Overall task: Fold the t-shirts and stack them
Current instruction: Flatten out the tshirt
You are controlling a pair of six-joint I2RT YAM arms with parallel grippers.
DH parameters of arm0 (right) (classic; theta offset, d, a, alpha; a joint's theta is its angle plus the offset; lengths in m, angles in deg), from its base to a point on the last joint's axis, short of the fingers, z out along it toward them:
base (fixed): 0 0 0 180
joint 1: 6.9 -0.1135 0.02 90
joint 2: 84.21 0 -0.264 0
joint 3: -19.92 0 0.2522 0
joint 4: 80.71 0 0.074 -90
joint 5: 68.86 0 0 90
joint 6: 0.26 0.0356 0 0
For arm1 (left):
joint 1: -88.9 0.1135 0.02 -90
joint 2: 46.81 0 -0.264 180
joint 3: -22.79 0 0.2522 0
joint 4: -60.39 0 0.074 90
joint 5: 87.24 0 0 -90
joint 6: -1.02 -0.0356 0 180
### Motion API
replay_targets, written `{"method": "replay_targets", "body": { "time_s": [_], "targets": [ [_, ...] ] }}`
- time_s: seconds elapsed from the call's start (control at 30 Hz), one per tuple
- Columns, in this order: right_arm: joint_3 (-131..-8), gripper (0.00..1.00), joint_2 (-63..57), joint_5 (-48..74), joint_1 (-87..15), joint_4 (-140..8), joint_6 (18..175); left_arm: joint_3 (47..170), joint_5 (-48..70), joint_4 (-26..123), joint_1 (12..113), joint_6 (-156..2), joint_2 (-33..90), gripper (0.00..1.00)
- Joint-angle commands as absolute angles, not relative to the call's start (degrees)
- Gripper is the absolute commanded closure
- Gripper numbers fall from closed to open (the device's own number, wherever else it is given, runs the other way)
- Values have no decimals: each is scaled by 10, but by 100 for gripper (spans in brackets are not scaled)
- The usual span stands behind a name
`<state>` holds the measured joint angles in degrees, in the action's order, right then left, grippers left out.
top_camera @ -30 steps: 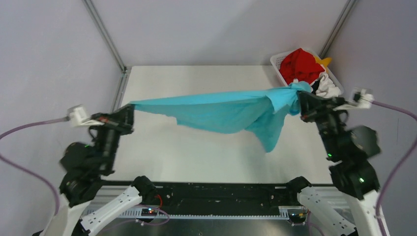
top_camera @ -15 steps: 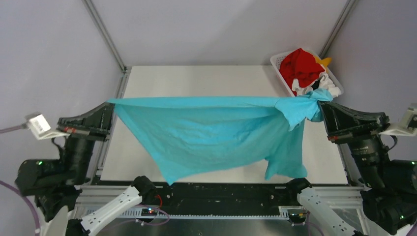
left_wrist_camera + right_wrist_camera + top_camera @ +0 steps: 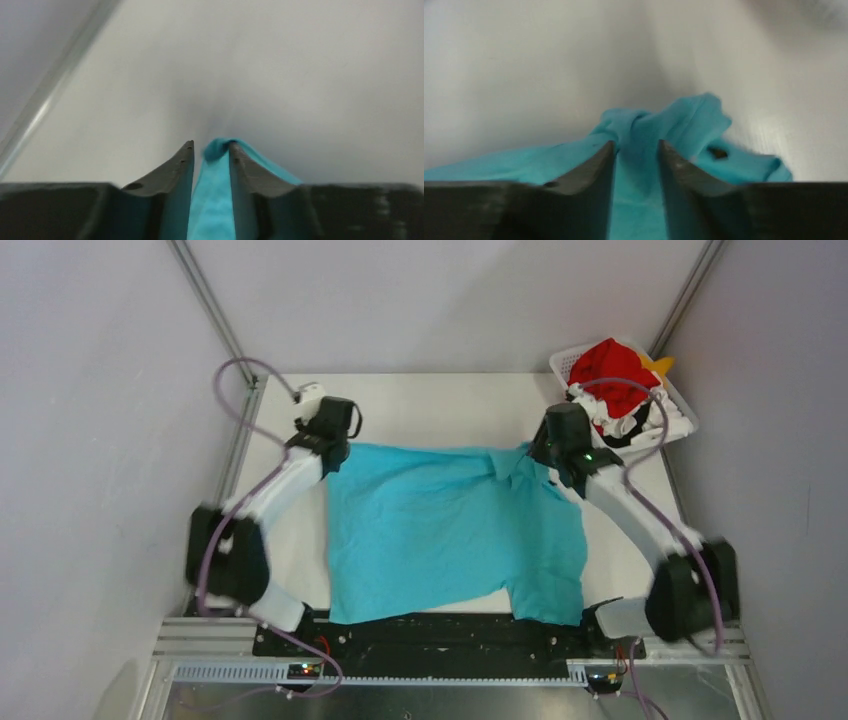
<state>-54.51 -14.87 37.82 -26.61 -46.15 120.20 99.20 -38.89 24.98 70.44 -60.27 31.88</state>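
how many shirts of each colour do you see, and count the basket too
teal shirt: 1
red shirt: 1
yellow-orange shirt: 1
white and black shirt: 1
white basket: 1
total: 5 (the basket pile is bunched, so more could be hidden)

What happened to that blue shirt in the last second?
The left gripper and right gripper swung forward and down, laying the teal shirt flat on the table. Before, it hung stretched in the air between them. They now sit at its far corners with cloth between their jaws; they are letting go. The basket stayed put.
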Motion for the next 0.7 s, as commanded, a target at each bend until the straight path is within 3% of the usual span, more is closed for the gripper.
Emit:
{"method": "replay_targets", "body": {
  "time_s": [0.0, 0.03, 0.07, 0.1, 0.37, 0.67],
  "targets": [
    [-554, 41, 1, 330, -232, -594, 1227, 1084, -338, 232, 725, -595, 491, 34],
    [-559, 15, 40, 326, -230, -609, 1226, 1106, -333, 229, 727, -592, 508, 17],
    [-568, 8, 54, 325, -230, -631, 1221, 1113, -324, 229, 728, -590, 531, 5],
    [-575, 2, 73, 326, -229, -637, 1219, 1123, -321, 228, 730, -590, 538, 3],
    [-586, 1, 31, 350, -225, -586, 1213, 1111, -254, 227, 733, -588, 485, 0],
    [-442, 1, -165, 311, -237, -479, 1252, 876, -158, 228, 654, -515, 271, 0]
  ]
}}
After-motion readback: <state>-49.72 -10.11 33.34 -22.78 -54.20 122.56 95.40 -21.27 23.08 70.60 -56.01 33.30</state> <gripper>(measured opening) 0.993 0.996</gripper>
